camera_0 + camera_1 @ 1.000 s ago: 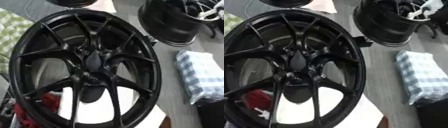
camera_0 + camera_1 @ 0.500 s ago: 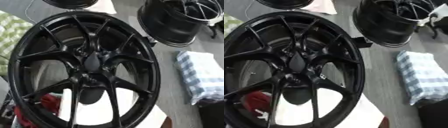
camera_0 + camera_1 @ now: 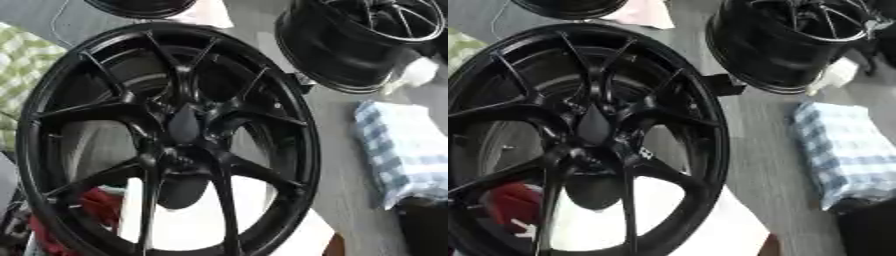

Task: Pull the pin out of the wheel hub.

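A large black multi-spoke wheel (image 3: pixel 166 135) fills the left and middle of both views, lying face up. Its dark hub (image 3: pixel 182 125) sits at the centre where the spokes meet. I cannot make out a pin on the hub. Neither of my hands shows in either view.
A second black wheel (image 3: pixel 794 42) stands at the back right, a third (image 3: pixel 144 6) at the top edge. A blue-and-white checked cloth (image 3: pixel 846 150) lies on the grey floor at right. A green checked cloth (image 3: pixel 22 70) lies at left. Something red (image 3: pixel 509 202) shows through the lower spokes, to the left of a white sheet (image 3: pixel 710 225).
The whole picture has shifted slightly, so the camera has moved. A white thing that was over the back right wheel now shows lower, beside that wheel.
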`<act>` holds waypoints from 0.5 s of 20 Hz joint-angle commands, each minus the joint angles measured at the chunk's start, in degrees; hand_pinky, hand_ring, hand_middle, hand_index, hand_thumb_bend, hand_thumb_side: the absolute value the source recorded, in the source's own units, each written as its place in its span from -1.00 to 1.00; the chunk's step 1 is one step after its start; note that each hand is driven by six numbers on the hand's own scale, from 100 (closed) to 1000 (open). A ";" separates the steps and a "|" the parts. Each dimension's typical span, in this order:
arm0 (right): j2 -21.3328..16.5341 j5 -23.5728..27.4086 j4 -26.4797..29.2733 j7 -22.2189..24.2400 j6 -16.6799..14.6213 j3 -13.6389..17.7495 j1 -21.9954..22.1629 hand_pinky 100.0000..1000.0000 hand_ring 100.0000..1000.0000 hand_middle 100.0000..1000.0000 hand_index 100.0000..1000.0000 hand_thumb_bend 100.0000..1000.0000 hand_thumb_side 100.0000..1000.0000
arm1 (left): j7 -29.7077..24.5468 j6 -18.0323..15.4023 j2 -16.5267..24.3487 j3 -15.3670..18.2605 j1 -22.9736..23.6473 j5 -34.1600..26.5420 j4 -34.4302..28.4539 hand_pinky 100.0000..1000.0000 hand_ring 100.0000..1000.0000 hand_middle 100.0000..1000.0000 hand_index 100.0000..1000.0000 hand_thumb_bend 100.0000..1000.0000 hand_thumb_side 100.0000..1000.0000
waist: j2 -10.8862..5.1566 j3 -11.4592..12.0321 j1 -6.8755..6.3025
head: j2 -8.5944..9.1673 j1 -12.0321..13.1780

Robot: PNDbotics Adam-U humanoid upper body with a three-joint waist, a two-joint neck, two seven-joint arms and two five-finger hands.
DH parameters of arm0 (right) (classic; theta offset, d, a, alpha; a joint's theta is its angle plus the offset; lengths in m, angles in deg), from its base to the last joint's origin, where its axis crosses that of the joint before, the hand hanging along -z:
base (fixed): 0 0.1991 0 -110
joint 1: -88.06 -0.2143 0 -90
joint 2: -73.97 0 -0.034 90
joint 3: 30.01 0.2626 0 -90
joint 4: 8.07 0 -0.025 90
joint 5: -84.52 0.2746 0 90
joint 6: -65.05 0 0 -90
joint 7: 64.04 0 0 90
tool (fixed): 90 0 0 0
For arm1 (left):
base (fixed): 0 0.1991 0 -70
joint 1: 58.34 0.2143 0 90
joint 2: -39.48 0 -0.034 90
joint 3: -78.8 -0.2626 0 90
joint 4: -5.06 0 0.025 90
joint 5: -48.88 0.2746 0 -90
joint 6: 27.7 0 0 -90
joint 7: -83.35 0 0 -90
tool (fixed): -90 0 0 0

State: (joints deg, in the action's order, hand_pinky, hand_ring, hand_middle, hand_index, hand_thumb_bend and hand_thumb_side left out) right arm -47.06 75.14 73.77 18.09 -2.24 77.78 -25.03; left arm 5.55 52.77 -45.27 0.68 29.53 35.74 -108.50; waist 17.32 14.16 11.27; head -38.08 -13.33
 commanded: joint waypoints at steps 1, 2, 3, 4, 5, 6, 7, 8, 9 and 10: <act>-1.85 1.76 1.18 -2.90 0.17 0.41 -0.53 0.62 0.88 0.76 0.81 -0.01 0.85 | -0.19 -0.08 1.03 0.29 -0.39 -0.23 -1.04 0.76 0.18 0.08 0.51 -1.00 0.54 | -1.04 -0.03 -0.66 | 0.87 -0.19; -1.84 2.09 1.22 -3.77 0.24 0.80 -1.04 0.59 0.82 0.66 0.74 -0.23 0.70 | -0.19 -0.07 1.00 0.30 -0.34 -0.23 -1.04 0.76 0.18 0.08 0.51 -1.00 0.54 | -1.08 0.00 -0.67 | 0.88 -0.18; -1.81 2.51 1.26 -4.68 0.22 0.95 -1.30 0.59 0.82 0.66 0.74 -0.23 0.70 | -0.21 -0.07 0.99 0.31 -0.34 -0.23 -1.04 0.76 0.18 0.08 0.51 -1.00 0.54 | -1.08 0.03 -0.68 | 0.89 -0.18; -1.80 2.95 1.26 -5.61 0.15 0.88 -1.37 0.59 0.82 0.66 0.74 -0.23 0.70 | -0.23 -0.07 0.98 0.31 -0.34 -0.23 -1.04 0.76 0.18 0.08 0.51 -1.00 0.54 | -1.08 0.05 -0.67 | 0.90 -0.20; -1.79 3.39 1.24 -6.54 0.07 0.68 -1.37 0.59 0.82 0.66 0.74 -0.23 0.70 | -0.24 -0.07 0.98 0.30 -0.35 -0.24 -1.04 0.76 0.18 0.08 0.51 -1.00 0.54 | -1.08 0.07 -0.67 | 0.91 -0.21; -1.79 3.81 1.20 -7.42 -0.02 0.45 -1.34 0.59 0.82 0.66 0.74 -0.23 0.70 | -0.25 -0.07 0.98 0.30 -0.36 -0.24 -1.04 0.76 0.18 0.08 0.51 -1.00 0.54 | -1.08 0.09 -0.67 | 0.91 -0.23; -1.90 4.30 1.39 -8.30 -0.23 0.15 -1.52 0.36 0.35 0.09 0.36 -0.51 -0.71 | -0.32 -0.05 0.99 0.22 -0.38 -0.27 -1.04 0.76 0.18 0.08 0.51 -1.00 0.54 | -1.17 0.31 -0.68 | 0.88 -0.44; -2.08 4.98 2.19 -9.18 -0.78 -0.63 -2.33 0.33 0.31 0.05 0.33 -0.44 -0.83 | -0.51 -0.05 1.04 0.01 -0.47 -0.34 -1.04 0.76 0.18 0.08 0.51 -1.00 0.54 | -1.26 0.74 -0.69 | 0.86 -0.79; -1.94 5.73 3.27 -9.97 -1.47 -1.69 -3.40 0.31 0.25 0.00 0.28 -0.41 -0.90 | -0.64 -0.06 1.05 -0.07 -0.53 -0.40 -1.04 0.76 0.18 0.08 0.51 -1.00 0.54 | -1.26 0.90 -0.69 | 0.90 -0.89; -1.63 6.53 4.49 -10.47 -2.23 -2.91 -4.63 0.29 0.21 -0.04 0.25 -0.40 -0.92 | -0.72 -0.10 1.04 -0.07 -0.56 -0.44 -1.04 0.76 0.18 0.08 0.51 -1.00 0.54 | -1.22 0.92 -0.68 | 0.99 -0.85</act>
State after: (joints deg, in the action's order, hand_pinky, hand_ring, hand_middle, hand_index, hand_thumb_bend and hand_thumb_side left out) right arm -46.70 80.68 76.33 8.69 -3.85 75.21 -28.88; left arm 5.12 52.80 -45.27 0.63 29.51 35.54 -108.50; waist 17.29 15.24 11.15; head -38.00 -13.84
